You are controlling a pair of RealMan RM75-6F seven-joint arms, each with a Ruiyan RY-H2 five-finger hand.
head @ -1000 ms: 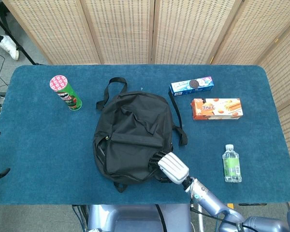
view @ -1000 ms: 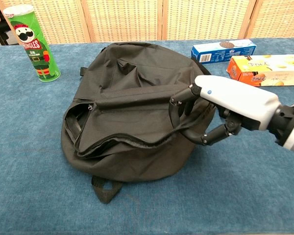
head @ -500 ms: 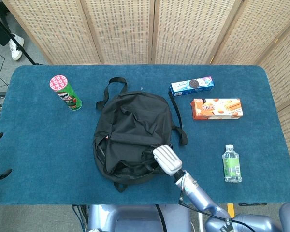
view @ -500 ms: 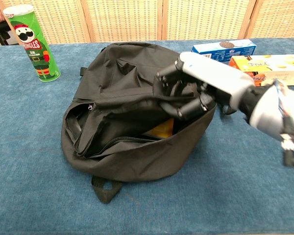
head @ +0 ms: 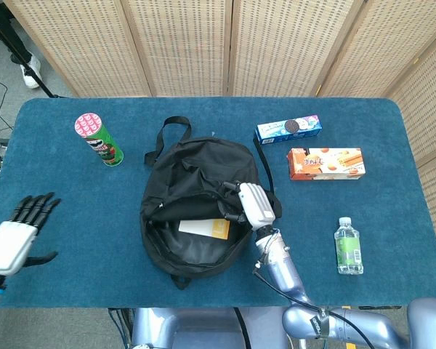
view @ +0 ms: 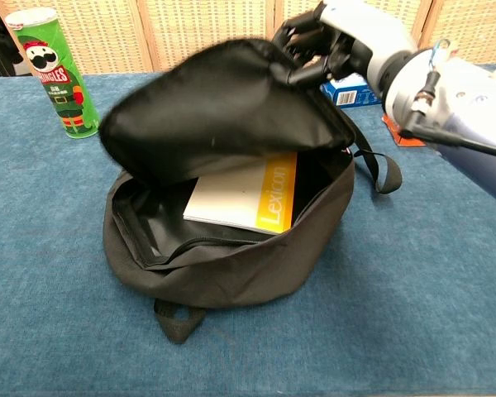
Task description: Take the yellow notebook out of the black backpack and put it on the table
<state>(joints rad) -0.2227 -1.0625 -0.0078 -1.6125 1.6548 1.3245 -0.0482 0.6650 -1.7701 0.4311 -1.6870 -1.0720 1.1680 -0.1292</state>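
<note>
The black backpack [head: 196, 174] [view: 231, 256] lies in the middle of the blue table with its mouth wide open. My right hand [head: 248, 204] [view: 339, 37] grips the top flap [view: 219, 112] and holds it lifted high. Inside lies the notebook [head: 204, 228] [view: 244, 194], pale with a yellow spine marked "Lexicon". My left hand [head: 16, 231] hovers over the table's left front edge, fingers spread, holding nothing, far from the bag; the chest view does not show it.
A green Pringles can [head: 99, 139] [view: 54, 70] stands at the back left. A blue biscuit box [head: 288, 128] and an orange biscuit box [head: 325, 163] lie right of the bag. A small water bottle [head: 347, 246] lies near the front right.
My right hand has pulled the flap up and back, opening the bag and baring the notebook. My left hand has come into view at the left edge.
</note>
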